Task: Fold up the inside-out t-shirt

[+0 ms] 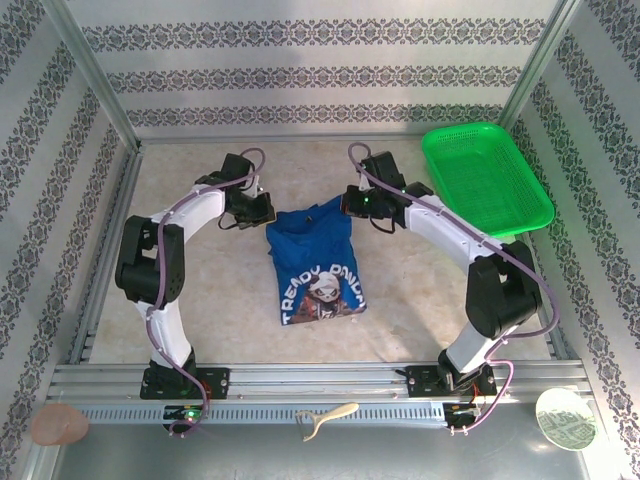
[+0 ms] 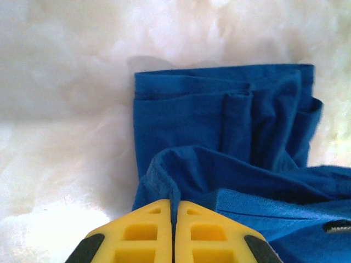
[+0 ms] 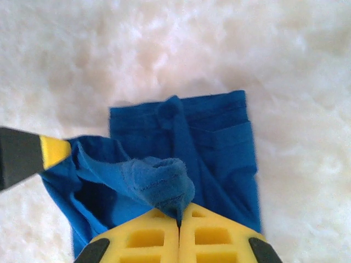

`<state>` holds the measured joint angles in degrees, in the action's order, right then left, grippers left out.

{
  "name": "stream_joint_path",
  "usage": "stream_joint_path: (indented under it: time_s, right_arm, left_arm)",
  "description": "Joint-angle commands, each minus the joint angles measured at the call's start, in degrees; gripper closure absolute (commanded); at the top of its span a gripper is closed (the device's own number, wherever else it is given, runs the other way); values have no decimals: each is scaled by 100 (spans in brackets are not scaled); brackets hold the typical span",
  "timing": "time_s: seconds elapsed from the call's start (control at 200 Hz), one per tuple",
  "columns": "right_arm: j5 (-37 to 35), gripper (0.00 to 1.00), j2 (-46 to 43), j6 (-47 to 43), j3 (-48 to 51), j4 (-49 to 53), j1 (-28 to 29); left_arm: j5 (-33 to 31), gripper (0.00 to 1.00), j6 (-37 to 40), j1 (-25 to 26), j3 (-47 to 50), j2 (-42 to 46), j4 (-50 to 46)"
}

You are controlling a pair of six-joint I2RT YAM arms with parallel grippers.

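- Pale marbled table [image 1: 200, 300], patterned walls around it.
- Left gripper [image 2: 173, 211] and right gripper [image 3: 179, 219] are each pinched tight on blue cloth at the far corners of the t-shirt [image 1: 318, 270].
- From those grips, the shirt's long axis runs toward the arm bases, graphic end nearest them.
- Both arms look equally near.

Left arm [image 1: 165, 265]: rises from the base at the near edge, bends outward at the elbow, reaches forward and inward. Left gripper [image 1: 262, 208]: yellow fingers [image 2: 148, 230] pressed together, a fold of the t-shirt [image 1: 315, 260] pinched at the tips. Right arm [image 1: 480, 270]: mirrors that pose, elbow out to the right, forearm angled inward. Right gripper [image 1: 352, 203]: yellow fingers [image 3: 214, 235] closed flush, a bunched edge of the blue cloth caught between the tips. Grippers near each other but apart, facing inward.
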<state>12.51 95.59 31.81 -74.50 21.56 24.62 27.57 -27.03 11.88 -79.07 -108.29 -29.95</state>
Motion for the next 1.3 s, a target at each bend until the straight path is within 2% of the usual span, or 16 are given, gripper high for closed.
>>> stream_joint_path:
  time_s: [0.0,0.185,0.27,0.285,0.305,0.34,0.37,0.41,0.475,0.49,0.59,0.689,0.789,1.054,1.174,1.294]
  right_arm:
    - [69,100,331,297,-302,-237,-151]
    - [89,100,1447,749,-721,-661,-348]
    - [15,100,1997,571,-1245,-610,-398]
    - [-15,94,2097,509,-1406,-512,-405]
    - [-35,82,2211,418,-1585,-385,-420]
    - [1,58,2347,236,-1811,-256,-433]
    - [12,46,2327,120,-1864,-215,-433]
    - [-16,38,2181,-36,-1803,-184,-419]
    - [-150,28,1879,-224,-1620,-73,-401]
    - [-152,27,1816,-269,-1566,-61,-404]
    - [-231,21,1504,-502,-1193,46,-396]
    - [-267,19,1509,-642,-1073,146,-404]
    - [-278,16,1752,-704,-1228,215,-399]
    - [-60,15,2652,-814,-1913,454,-323]
    - [298,16,2936,-663,-1924,387,-244]
    - [574,21,2987,-528,-1707,114,-57]
  left_arm:
    - [-197,100,-14,-89,-279,-69,11]
    - [-318,100,86,-123,-842,-835,-9]
    - [-574,100,135,-168,-1193,-1226,-37]
    - [-600,100,126,-188,-1250,-1290,-37]
    - [-625,93,109,-219,-1329,-1367,-44]
    - [-619,68,89,-274,-1458,-1495,-87]
    - [-586,53,55,-312,-1520,-1541,-113]
    - [-525,38,22,-364,-1518,-1488,-109]
    - [-553,26,56,-377,-1279,-1149,26]
    - [-590,20,57,-372,-1212,-1045,63]
    - [-618,9,-51,-375,-628,-396,301]
    - [-380,6,-251,-361,-130,-29,524]
    - [-205,4,-332,-281,42,-55,567]
    - [-301,1,-134,107,-513,-938,168]
    - [-317,0,-119,298,-847,-1355,73]
    - [-329,2,-151,526,-1014,-1563,157]
